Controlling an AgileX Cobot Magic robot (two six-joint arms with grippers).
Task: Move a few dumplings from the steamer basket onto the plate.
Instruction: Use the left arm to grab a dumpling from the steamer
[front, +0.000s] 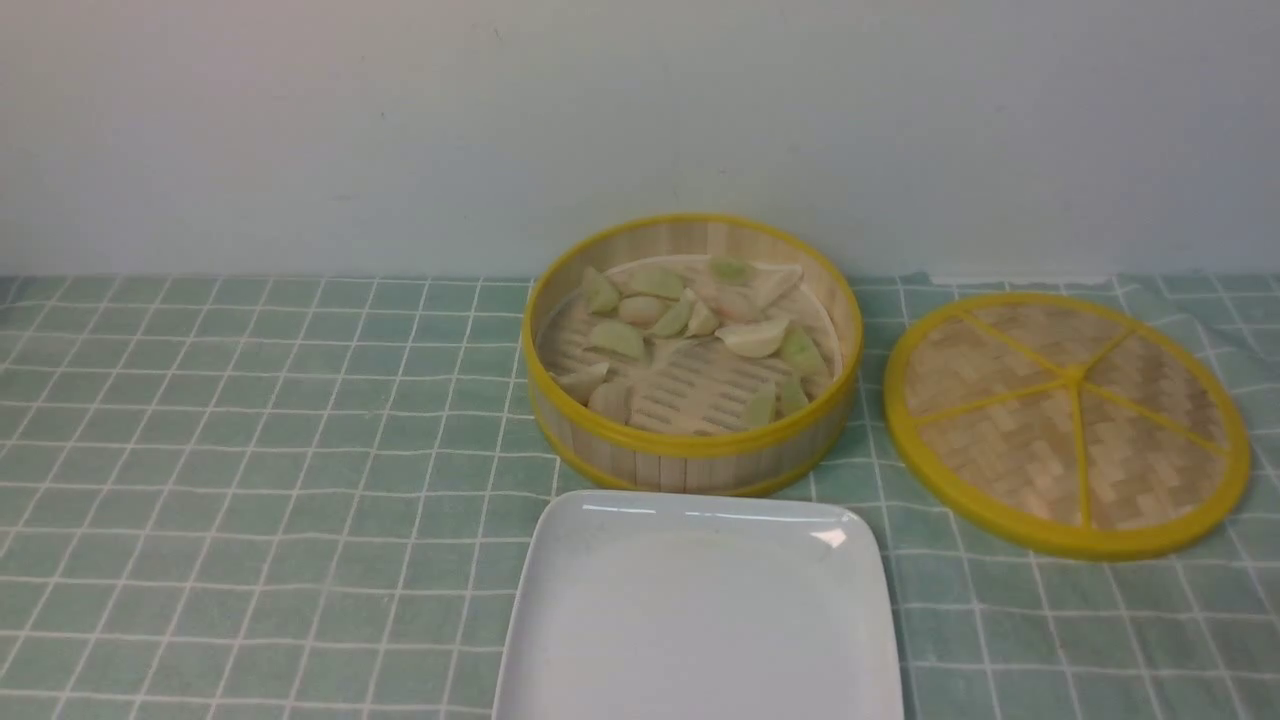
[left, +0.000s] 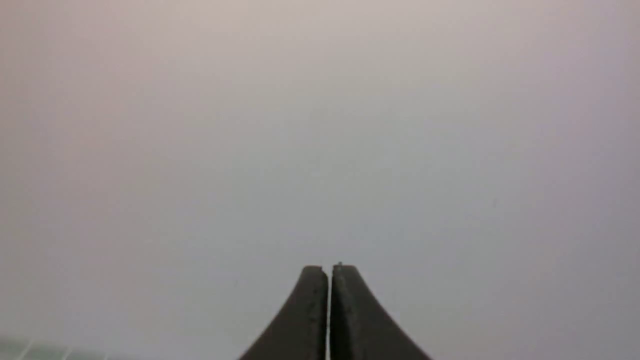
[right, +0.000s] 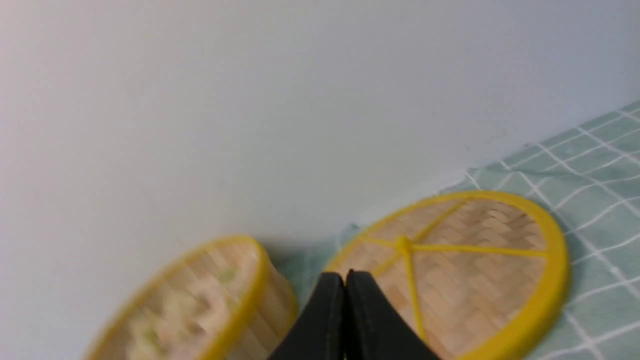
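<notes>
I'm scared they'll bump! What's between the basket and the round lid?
Only bare green checked cloth lies between the steamer basket and the woven lid, shown in the front view.

Pale crescent dumplings (front: 752, 337) are held in the round bamboo-slat steamer basket (front: 690, 465). The glossy white square plate (front: 700, 620) is set just before it. The flat woven yellow-rimmed disc (front: 1010, 450) is laid to its right.

- A flat round woven lid (front: 1066, 424), pale bamboo with a yellow rim and five yellow spokes meeting at a hub, lies flat.
- A pale green cloth (front: 250, 450) with white grid lines lies under the lid and spreads out on every side of it.
- A plain pale wall (front: 400, 120) rises just behind the lid, where the cloth ends.
</notes>
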